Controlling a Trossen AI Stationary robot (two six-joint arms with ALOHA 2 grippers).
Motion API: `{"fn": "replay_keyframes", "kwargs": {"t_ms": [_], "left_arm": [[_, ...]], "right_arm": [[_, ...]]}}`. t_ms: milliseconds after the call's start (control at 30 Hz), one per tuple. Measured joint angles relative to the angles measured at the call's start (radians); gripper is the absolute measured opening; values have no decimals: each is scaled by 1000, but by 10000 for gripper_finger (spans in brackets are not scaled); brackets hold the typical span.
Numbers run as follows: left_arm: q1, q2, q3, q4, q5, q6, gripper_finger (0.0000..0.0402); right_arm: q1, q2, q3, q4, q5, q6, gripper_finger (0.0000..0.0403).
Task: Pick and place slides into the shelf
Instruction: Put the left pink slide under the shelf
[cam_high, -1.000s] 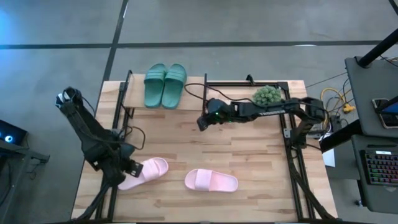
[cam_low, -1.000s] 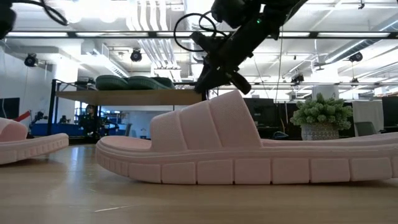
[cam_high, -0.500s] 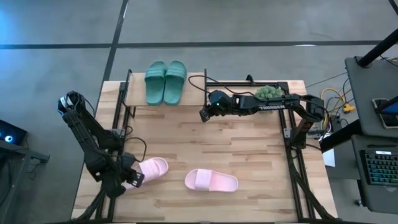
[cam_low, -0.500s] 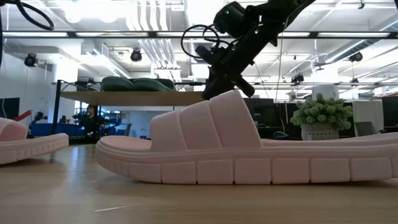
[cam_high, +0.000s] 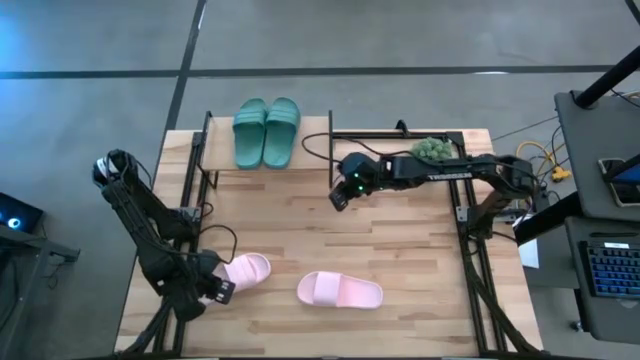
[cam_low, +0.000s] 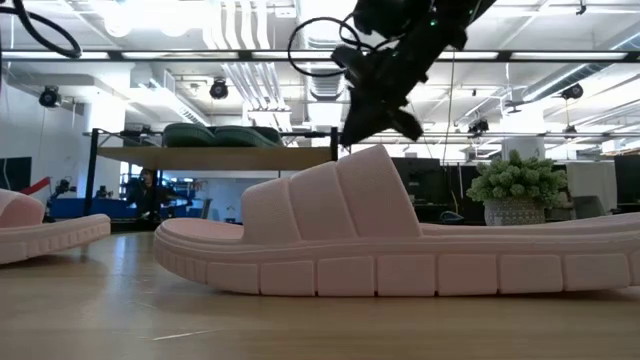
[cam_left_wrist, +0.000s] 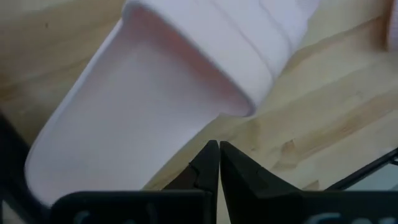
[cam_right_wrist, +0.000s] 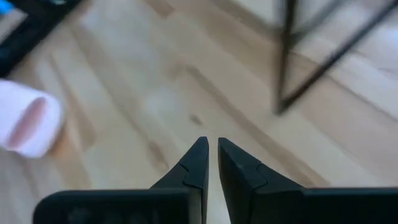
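Note:
The teal slides (cam_high: 266, 132) (cam_low: 215, 133) lie side by side on the shelf's wood top board (cam_high: 222, 152) (cam_low: 210, 157). Two pink slides lie sole-down on the table: one at near left (cam_high: 243, 271) (cam_left_wrist: 186, 81), one near the middle (cam_high: 340, 291) (cam_low: 400, 240). My left gripper (cam_high: 216, 291) (cam_left_wrist: 217, 150) is shut, low beside the near-left slide's end; I see no touch. My right gripper (cam_high: 340, 196) (cam_right_wrist: 211, 146) (cam_low: 385, 95) is shut and empty, in the air over the table's middle, right of the shelf.
A fuzzy green plant (cam_high: 432, 149) (cam_low: 518, 180) stands at the far right, under the right arm. Black frame rails (cam_high: 468, 240) run along the table's left and right sides, with cables near them. The shelf's thin black leg (cam_right_wrist: 292, 56) is close ahead of the right gripper.
The left gripper has drawn back off the near-left pink slide's end toward the table's near edge; the slide stays put. The right gripper has drifted a little toward the table's right.

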Motion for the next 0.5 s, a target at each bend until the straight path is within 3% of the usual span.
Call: {"fn": "replay_keyframes", "kwargs": {"t_ms": [267, 500], "left_arm": [[71, -11, 5, 7, 17, -3, 9], [83, -23, 2, -24, 21, -2, 77]], "right_arm": [[10, -103, -48, -98, 65, 70, 78], [10, -178, -123, -94, 87, 139, 151]]}}
